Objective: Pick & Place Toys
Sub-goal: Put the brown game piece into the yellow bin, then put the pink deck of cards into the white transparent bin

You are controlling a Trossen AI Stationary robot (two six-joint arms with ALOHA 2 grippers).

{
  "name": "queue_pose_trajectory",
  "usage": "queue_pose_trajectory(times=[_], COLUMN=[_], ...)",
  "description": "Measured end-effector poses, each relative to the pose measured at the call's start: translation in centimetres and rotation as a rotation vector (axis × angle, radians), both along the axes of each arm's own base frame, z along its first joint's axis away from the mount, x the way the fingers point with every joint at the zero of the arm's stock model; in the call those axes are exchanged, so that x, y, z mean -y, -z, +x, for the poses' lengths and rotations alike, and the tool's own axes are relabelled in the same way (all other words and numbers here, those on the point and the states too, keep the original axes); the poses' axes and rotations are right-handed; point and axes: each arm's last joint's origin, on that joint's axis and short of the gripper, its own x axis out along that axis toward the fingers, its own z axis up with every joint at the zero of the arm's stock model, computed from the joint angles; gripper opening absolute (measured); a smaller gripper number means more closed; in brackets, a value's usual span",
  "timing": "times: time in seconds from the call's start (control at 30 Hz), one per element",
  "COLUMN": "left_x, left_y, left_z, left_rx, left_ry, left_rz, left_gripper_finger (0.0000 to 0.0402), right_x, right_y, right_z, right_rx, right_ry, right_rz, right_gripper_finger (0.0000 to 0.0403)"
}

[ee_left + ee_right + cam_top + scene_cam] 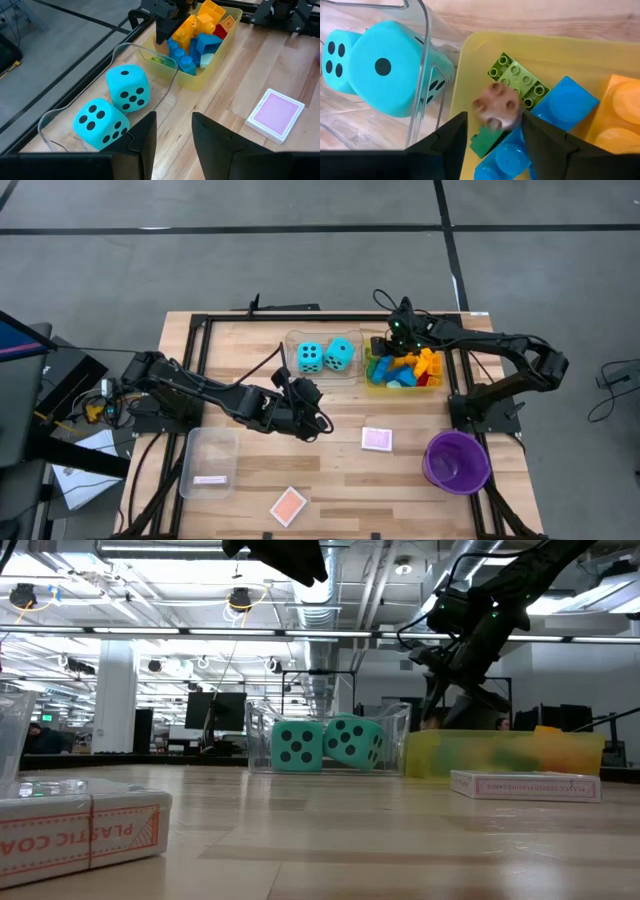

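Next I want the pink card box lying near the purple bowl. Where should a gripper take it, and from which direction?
Take the pink card box across its two long edges, coming straight down from above. It lies flat on the table with clear wood all round it, so only its thin sides offer a pinch.

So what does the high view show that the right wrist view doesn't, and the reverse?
Only the high view: the purple bowl, the pink tile, the orange tile, a clear tray with a small pink-and-white box in it and the left gripper over bare table. Only the right wrist view: a small brown brick between the right gripper's fingers, over a green brick. Both: the two dice and the yellow tray of bricks.
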Motion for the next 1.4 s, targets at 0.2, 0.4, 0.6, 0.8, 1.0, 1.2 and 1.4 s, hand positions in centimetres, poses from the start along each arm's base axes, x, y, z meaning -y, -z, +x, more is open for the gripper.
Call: queue_pose_trajectory(times=[0.2, 0.4, 0.6, 0.8, 1.0, 1.2, 1.4], left_x=[0.0, 0.0, 0.2, 0.8, 1.2, 1.2, 1.6], left_y=[0.0, 0.0, 0.0, -0.3, -0.7, -0.8, -1.2], left_z=[0.0, 0.0, 0.0, -0.2, -0.4, -0.3, -0.4], left_rx=[0.0, -0.001, 0.0, 0.009, 0.03, 0.037, 0.068], left_ry=[0.0, 0.0, 0.007, 0.074, 0.092, 0.092, 0.116], left_rz=[0.0, 0.0, -0.003, -0.074, -0.087, -0.089, -0.101], left_gripper_finger=[0.0117, 0.0117, 0.0117, 0.0117, 0.0117, 0.0117, 0.0129], right_x=[0.0, -0.1, -1.2, -4.1, -6.5, -7.9, -9.1], right_y=[0.0, -0.7, -3.1, -6.8, -9.6, -11.0, -12.0], right_z=[0.0, 0.1, -0.2, -0.6, -1.8, -3.0, -3.9], right_rx=[-0.009, 0.026, 0.121, 0.276, 0.376, 0.461, 0.503], right_ry=[-0.037, -0.065, -0.102, -0.176, -0.143, -0.152, -0.126], right_rz=[-0.025, -0.075, -0.153, -0.284, -0.4, -0.411, -0.455], right_gripper_finger=[0.0212, 0.0234, 0.0235, 0.0235, 0.0235, 0.0235, 0.0235])
